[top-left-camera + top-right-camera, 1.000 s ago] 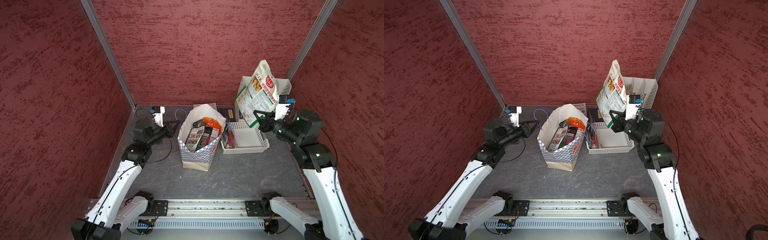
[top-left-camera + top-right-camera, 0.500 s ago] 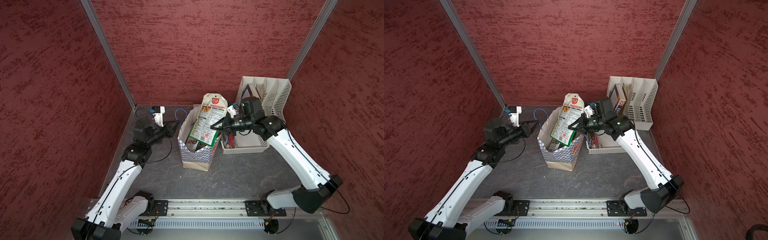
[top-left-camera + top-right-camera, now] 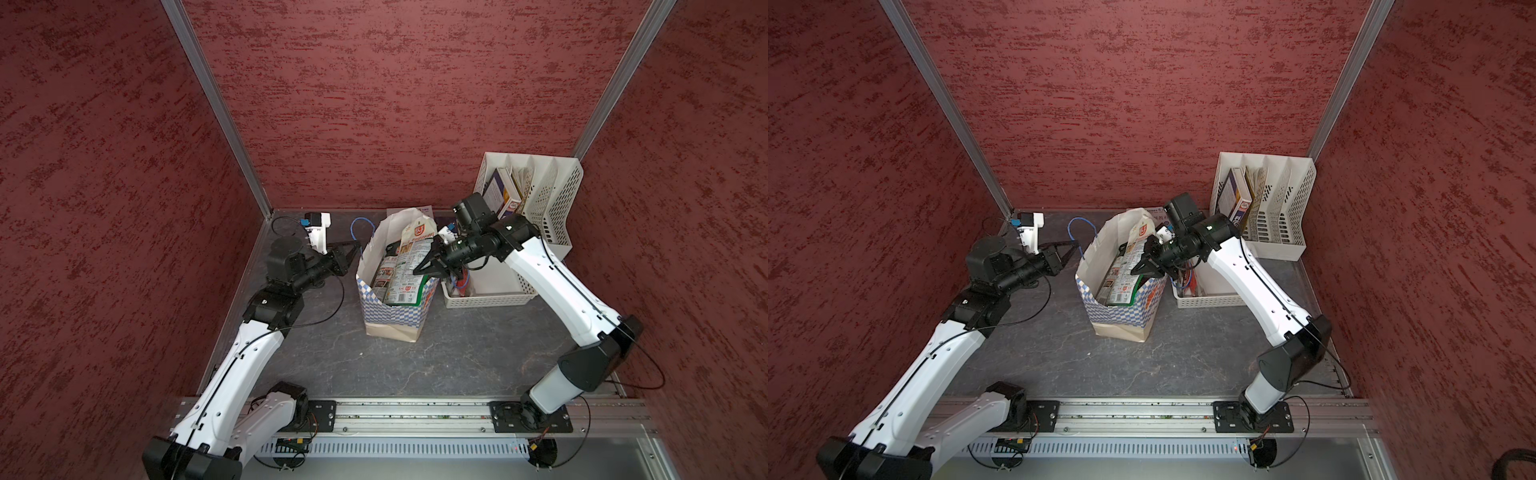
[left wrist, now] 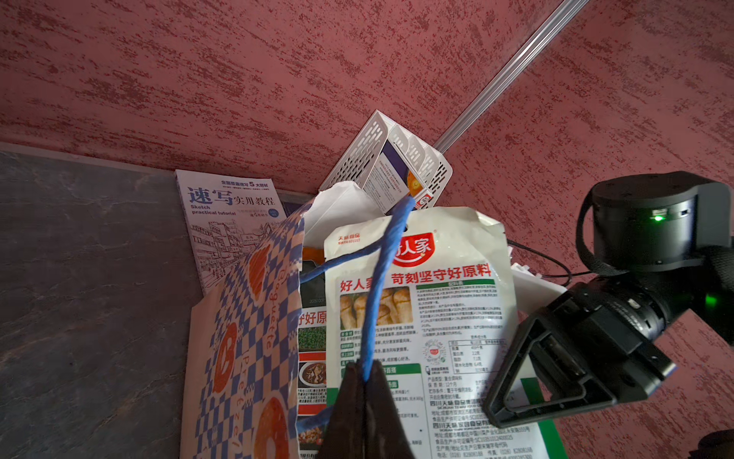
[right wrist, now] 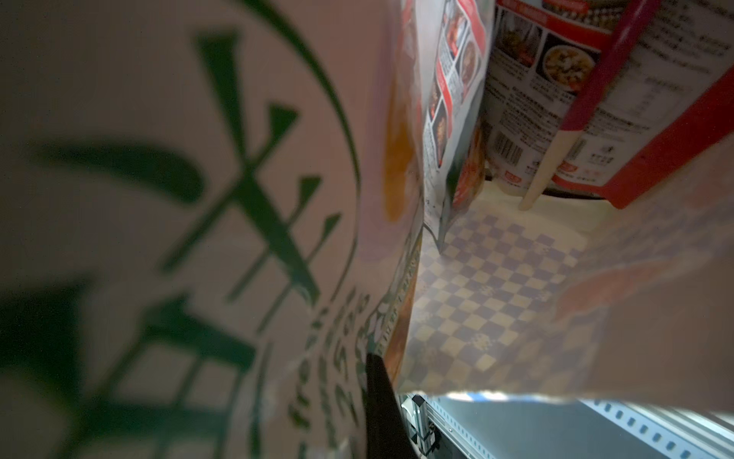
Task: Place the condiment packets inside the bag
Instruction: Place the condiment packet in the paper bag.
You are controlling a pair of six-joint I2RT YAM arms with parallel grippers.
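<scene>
Centre frame, the bag (image 3: 386,311) stands upright, its blue cord handle (image 4: 376,294) pinched in the pressed-together left gripper (image 4: 363,370), holding the mouth open. Change over the last second: the white-and-green packet (image 3: 401,266), then held high before the file rack (image 3: 557,195) at upper right, now sits mostly inside the bag beside the other packets (image 5: 576,79), top edge above the rim, right gripper (image 3: 420,272) clamped on its side. Judgement: insertion nearly done, release and withdrawal remain; basket (image 3: 486,300) contents too small to identify

The bag (image 3: 392,309) stands mid-tabletop (image 3: 457,353) with the condiment packets (image 3: 399,270) inside. A basket (image 3: 486,298) sits just to its right, a file rack (image 3: 555,199) holding books (image 3: 500,191) in the back right corner, a booklet (image 4: 230,222) behind the bag.
</scene>
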